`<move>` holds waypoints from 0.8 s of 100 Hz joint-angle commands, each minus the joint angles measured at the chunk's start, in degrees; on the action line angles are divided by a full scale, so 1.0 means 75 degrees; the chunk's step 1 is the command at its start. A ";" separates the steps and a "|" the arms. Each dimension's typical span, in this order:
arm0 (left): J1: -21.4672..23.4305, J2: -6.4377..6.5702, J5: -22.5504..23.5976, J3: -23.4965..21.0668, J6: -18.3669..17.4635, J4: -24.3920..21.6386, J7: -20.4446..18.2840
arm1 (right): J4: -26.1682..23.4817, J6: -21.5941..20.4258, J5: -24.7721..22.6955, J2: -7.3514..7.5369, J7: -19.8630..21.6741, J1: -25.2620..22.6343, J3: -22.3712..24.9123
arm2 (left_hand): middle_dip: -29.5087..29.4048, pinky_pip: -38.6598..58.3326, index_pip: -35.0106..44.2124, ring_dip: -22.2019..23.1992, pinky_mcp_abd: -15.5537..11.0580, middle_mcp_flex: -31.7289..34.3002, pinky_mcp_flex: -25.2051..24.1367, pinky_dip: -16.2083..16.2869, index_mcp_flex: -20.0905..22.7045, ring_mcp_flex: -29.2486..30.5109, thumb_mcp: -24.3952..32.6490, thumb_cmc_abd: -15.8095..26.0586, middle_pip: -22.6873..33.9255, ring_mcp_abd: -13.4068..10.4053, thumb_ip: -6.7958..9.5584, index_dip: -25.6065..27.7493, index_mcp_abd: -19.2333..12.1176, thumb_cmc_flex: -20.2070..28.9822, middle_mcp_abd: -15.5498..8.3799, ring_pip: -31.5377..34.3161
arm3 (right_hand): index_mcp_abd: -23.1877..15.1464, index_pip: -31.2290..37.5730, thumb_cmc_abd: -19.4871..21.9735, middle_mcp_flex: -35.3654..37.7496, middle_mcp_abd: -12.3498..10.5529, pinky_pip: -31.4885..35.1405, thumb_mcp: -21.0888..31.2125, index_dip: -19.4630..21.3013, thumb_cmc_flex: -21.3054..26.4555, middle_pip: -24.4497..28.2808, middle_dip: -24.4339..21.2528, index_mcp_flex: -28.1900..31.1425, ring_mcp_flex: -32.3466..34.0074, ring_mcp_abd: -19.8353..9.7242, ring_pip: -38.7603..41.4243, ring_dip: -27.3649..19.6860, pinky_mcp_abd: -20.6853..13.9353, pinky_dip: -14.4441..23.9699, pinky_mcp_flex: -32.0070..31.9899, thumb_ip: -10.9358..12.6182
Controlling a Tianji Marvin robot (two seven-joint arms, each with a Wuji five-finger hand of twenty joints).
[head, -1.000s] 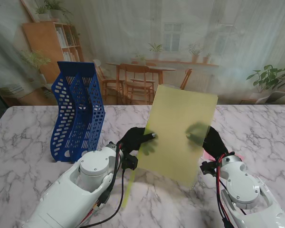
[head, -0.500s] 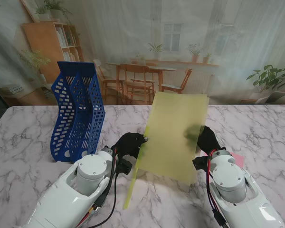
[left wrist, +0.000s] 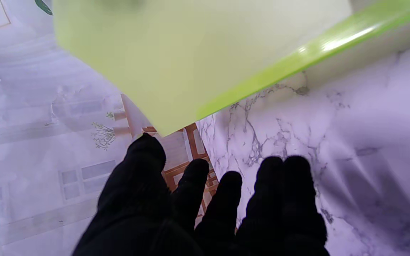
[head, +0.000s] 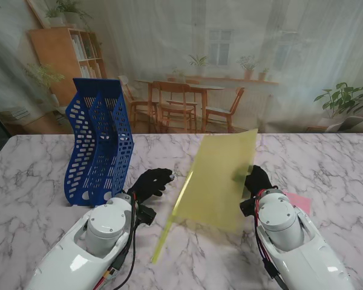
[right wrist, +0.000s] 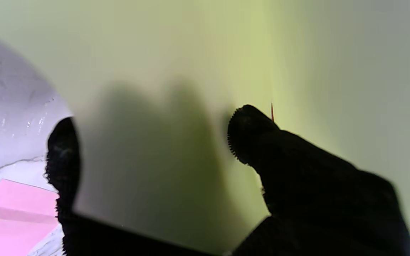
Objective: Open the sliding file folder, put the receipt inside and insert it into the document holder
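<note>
1. Stand view shows the marble table (head: 42, 181) with the blue document holder (head: 100, 142) upright at far left, its slots opening upward.
2. Yellow-green file folder (head: 221, 181) is raised off the table between the arms, its long axis tilting up and away from me; the holder lies well to its left.
3. Right hand (head: 257, 180) pinches the folder's right edge, thumb (right wrist: 247, 137) against the sheet.
4. Left hand (head: 150, 183) is spread, empty, apart from the folder, and nearer the holder.
5. Pink receipt (head: 296, 200) lies flat just right of the right wrist, apparently not yet inside.
</note>
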 commanded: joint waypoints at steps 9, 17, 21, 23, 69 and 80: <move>0.0044 0.0166 0.0254 -0.0087 -0.0276 -0.0234 -0.0225 | 0.0114 0.0277 -0.0022 -0.0061 0.0035 0.0072 -0.0136 | 0.0238 -0.0878 -0.0027 -0.0143 -0.0617 -0.0780 -0.1244 -0.0290 -0.0163 -0.1223 -0.0214 0.0371 -0.0038 -0.0583 0.0091 0.0160 -0.0366 -0.0215 -0.0674 -0.0738 | -0.0404 0.0372 -0.0034 0.0395 0.0181 0.0323 0.0552 0.0263 0.0576 0.0313 0.0078 0.0431 0.0190 0.0123 0.0493 0.0101 0.0345 -0.0056 0.0180 -0.0048; 0.0046 0.0217 0.0397 -0.0147 -0.0428 -0.0359 -0.0294 | 0.0165 0.0357 -0.0017 -0.0082 0.0000 0.0099 -0.0187 | 0.0360 -0.1697 0.0096 -0.0109 -0.0666 -0.0744 -0.1440 -0.0518 -0.0002 -0.1477 -0.0218 0.0425 -0.0073 -0.0769 0.0082 0.0312 -0.0414 -0.0268 -0.0816 -0.1001 | -0.0367 0.0365 -0.0015 0.0402 0.0194 0.0325 0.0553 0.0272 0.0577 0.0309 0.0075 0.0424 0.0188 0.0137 0.0480 0.0089 0.0356 -0.0056 0.0175 -0.0052; 0.0043 0.0242 0.0437 -0.0180 -0.0511 -0.0425 -0.0341 | 0.0185 0.0413 0.0000 -0.0101 -0.0043 0.0112 -0.0204 | 0.0384 -0.2270 0.0156 -0.0105 -0.0593 -0.0769 -0.1446 -0.0585 0.0054 -0.1523 -0.0226 0.0453 -0.0124 -0.0851 0.0073 0.0379 -0.0448 -0.0304 -0.0860 -0.1128 | -0.0351 0.0360 -0.0007 0.0403 0.0202 0.0337 0.0552 0.0275 0.0577 0.0306 0.0072 0.0420 0.0196 0.0158 0.0484 0.0087 0.0365 -0.0052 0.0173 -0.0054; 0.0041 0.0258 0.0447 -0.0201 -0.0551 -0.0463 -0.0381 | 0.0194 0.0453 -0.0003 -0.0107 -0.0057 0.0119 -0.0215 | 0.0391 -0.2861 0.0172 -0.0112 -0.0535 -0.0857 -0.1436 -0.0659 0.0062 -0.1589 -0.0227 0.0445 -0.0169 -0.0911 0.0067 0.0411 -0.0474 -0.0328 -0.0875 -0.1229 | -0.0350 0.0359 0.0005 0.0408 0.0203 0.0345 0.0547 0.0277 0.0571 0.0307 0.0072 0.0420 0.0196 0.0161 0.0487 0.0086 0.0369 -0.0048 0.0170 -0.0057; -0.1275 0.0596 0.0300 0.0286 -0.1602 -0.0370 -0.2018 | 0.0065 0.0977 -0.0407 -0.0117 -0.0134 0.0131 -0.0438 | -0.0142 -0.6971 -0.0102 -0.0936 -0.2061 -0.0989 -0.1133 -0.3034 0.0100 -0.2158 -0.0244 0.0653 -0.1047 -0.2320 -0.0053 0.0432 -0.1094 -0.0894 -0.1597 -0.2826 | 0.0136 0.0290 0.0181 0.0803 0.0154 0.1170 0.0361 -0.0150 0.0603 0.0564 -0.0008 0.0372 0.0213 0.0197 0.1494 0.0198 0.0412 0.0165 0.0620 -0.0032; -0.1964 0.0612 0.0341 0.0884 -0.1901 0.0073 -0.2390 | -0.0185 0.1166 -0.0500 -0.0057 0.0061 0.0081 -0.0449 | -0.0309 -0.6904 -0.0295 -0.1076 -0.2339 -0.1277 -0.1069 -0.3040 -0.0296 -0.2138 0.0187 0.0687 -0.1111 -0.2638 0.0074 0.0321 -0.1661 0.0468 -0.2002 -0.2894 | 0.0358 0.0199 0.0181 0.0938 0.0160 0.1293 0.0381 -0.0439 0.0605 0.0680 0.0004 0.0404 0.0223 0.0172 0.1804 0.0273 0.0441 0.0163 0.0803 -0.0038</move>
